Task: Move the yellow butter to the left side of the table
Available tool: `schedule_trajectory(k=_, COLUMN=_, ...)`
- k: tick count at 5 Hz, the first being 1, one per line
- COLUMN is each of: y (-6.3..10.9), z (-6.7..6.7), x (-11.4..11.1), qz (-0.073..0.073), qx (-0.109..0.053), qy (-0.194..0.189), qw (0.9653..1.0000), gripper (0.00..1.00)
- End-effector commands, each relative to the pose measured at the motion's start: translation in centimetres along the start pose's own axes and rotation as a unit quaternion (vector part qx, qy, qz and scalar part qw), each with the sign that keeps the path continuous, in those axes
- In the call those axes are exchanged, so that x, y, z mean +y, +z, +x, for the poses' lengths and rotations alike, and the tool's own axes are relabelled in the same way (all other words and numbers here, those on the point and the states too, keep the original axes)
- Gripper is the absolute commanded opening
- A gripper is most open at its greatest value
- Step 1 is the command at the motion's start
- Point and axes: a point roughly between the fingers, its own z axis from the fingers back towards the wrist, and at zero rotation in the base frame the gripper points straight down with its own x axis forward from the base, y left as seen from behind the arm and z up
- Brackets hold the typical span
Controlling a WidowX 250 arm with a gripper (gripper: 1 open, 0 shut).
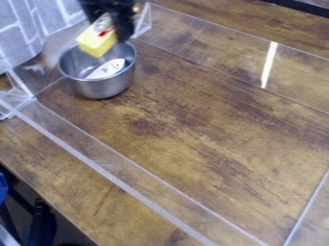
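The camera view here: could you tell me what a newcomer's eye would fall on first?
First, the yellow butter at top left, clamped in the dark gripper and hanging in the air above the steel bowl. The bowl sits near the table's back-left corner and holds a pale rounded item. The rest of the dark wood tabletop is bare, ringed by clear acrylic walls.

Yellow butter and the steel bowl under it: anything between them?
Nothing. In the camera view the yellow butter, held in the shut claw, hangs above the steel bowl with only open air between.

camera: one view | high, looking down at an angle across the table (193, 125) | mid-distance
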Motion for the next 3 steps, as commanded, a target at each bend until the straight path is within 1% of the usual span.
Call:
schedule_trajectory(k=1, y=-1.9, z=-1.2, x=2.9, qz=0.019, qx=0.004, qy=0.005, qw=0.9998, gripper=0.0)
schedule_trajectory(k=2, y=-4.7, z=-2.8, x=3.4, qz=0.029, qx=0.034, qy=0.009, qw=0.999, gripper=0.0)
schedule_trajectory(k=3, y=-5.0, z=-2.6, x=2.9, qz=0.024, qx=0.034, qy=0.004, qw=0.9991, gripper=0.0)
